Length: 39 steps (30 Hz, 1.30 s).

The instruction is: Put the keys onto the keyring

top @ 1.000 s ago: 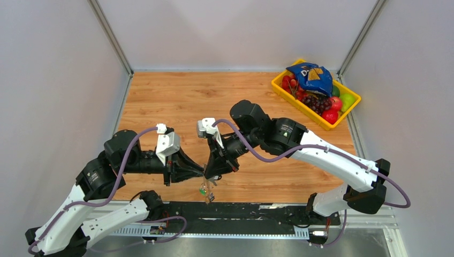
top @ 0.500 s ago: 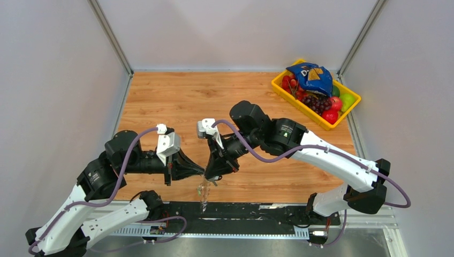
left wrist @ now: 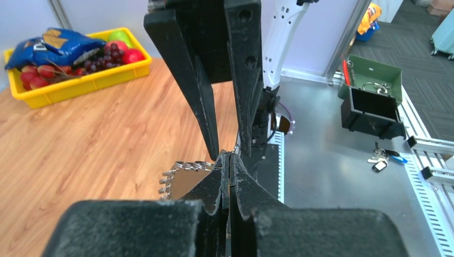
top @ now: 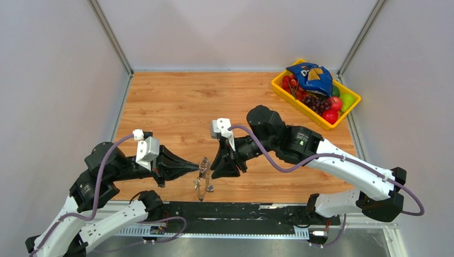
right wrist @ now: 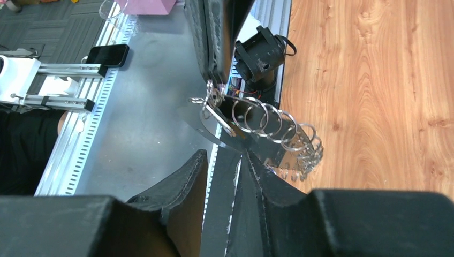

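Note:
The keyring is a thin silver hoop with several small rings strung along its edge; it hangs above the table's near edge between the two grippers. My left gripper is shut on its rim, and the jaws press together on the metal in the left wrist view, with the hoop to their left. My right gripper stands open just right of the hoop, holding nothing. In the right wrist view its fingers are spread below the keyring. A small silver piece dangles by the grip point.
A yellow tray of fruit with a blue chip bag sits at the back right corner. A black rail runs along the near edge. A green box and a loose bunch of keys lie on the metal bench.
My left gripper shut on the keyring. My right gripper opened, let go and pulled back a little to the right. The left arm drew back a little left with the ring.

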{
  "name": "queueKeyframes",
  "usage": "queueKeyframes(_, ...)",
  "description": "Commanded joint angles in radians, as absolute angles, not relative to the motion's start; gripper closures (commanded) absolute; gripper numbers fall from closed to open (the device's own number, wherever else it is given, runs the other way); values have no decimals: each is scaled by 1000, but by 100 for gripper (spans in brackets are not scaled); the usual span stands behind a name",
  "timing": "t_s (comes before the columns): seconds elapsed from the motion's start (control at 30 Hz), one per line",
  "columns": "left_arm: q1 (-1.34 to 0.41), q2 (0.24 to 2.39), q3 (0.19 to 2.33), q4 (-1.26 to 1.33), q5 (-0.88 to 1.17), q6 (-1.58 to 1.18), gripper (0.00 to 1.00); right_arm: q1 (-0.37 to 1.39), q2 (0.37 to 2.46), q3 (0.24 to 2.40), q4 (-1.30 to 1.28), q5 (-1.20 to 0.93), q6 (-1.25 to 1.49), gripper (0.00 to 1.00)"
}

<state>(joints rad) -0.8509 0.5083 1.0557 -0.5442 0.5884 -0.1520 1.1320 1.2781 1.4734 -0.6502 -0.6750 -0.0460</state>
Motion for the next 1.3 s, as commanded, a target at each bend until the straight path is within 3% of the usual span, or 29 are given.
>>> queueKeyframes(0.0, -852, 490, 1038, -391, 578, -189, 100, 1138, 1212, 1425, -514, -641, -6, 67)
queueKeyframes(0.7, -852, 455, 989, -273, 531, -211, 100, 1247, 1190, 1468, -361, -433, -43, 73)
queueKeyframes(0.87, -853, 434, 962, -187, 512, -229, 100, 1304, 1183, 1471, -329, -263, -83, 77)
queueKeyframes(1.27, -853, 410, 896, 173, 509, -263, 100, 1346, 1147, 1538, -204, -123, -161, 64)
